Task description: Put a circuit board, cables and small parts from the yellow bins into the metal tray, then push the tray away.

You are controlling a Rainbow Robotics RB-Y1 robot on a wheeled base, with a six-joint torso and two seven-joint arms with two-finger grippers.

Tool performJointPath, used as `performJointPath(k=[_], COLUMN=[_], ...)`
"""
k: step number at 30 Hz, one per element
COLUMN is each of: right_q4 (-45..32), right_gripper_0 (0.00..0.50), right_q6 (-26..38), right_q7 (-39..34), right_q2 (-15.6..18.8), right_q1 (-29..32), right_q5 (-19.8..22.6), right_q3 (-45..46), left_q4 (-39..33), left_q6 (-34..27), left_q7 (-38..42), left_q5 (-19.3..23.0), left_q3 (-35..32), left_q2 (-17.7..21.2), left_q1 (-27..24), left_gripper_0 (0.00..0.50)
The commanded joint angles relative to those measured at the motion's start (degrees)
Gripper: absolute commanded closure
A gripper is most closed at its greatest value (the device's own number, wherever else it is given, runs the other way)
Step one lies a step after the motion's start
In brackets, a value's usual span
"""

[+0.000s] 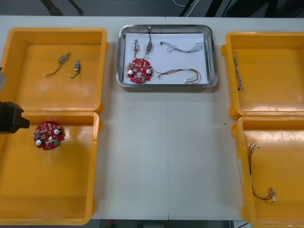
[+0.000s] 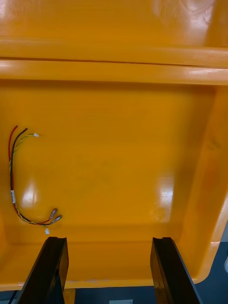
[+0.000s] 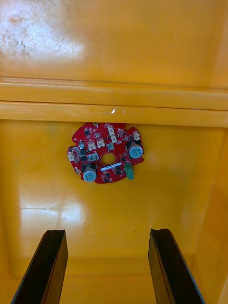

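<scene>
Left fingers (image 3: pixel 47 266) spread over bare floor in the left bin (image 3: pixel 161 199), circuit board (image 3: pixel 105 153) close under its rim, while my right fingers (image 2: pixel 50 270) gape over the right bin (image 2: pixel 123 156), cable (image 2: pixel 13 190) near one wall.

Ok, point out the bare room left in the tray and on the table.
Free: the tray's white strip between the far cable and the red and yellow cable, and the table between the bins. Crowded: the tray's left side, with the circuit board and two small metal parts. The left gripper and right gripper hang open over near bins.
</scene>
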State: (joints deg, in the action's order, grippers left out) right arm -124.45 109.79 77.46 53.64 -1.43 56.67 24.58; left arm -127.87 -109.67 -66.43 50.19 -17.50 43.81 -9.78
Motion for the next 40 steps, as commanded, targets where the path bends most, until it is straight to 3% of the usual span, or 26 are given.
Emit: performJointPath(k=[1, 20, 40], right_q4=[-0.17, 0.0, 0.09], right_gripper_0=[0.0, 0.0, 0.0], right_q6=[-0.9, -9.16, -8.1], right_q7=[-1.52, -2.13, -2.49], right_q2=[2.44, 2.44, 2.44], right_q1=[1.08, 2.39, 2.57], right_q5=[0.9, 1.69, 1.69], right_q3=[2.49, 2.31, 2.23], left_q4=[-1.68, -1.68, -1.68], left_q6=[-0.33, -0.33, -0.33], left_q7=[-3.71, -3.71, -3.71], left_q5=[-0.44, -0.44, -0.44], left_q3=[-1.3, -1.3, -1.3], left_q2=[2.24, 2.24, 2.24], left_q1=[0.99, 0.99, 0.99], left_gripper_0=[0.0, 0.0, 0.0])
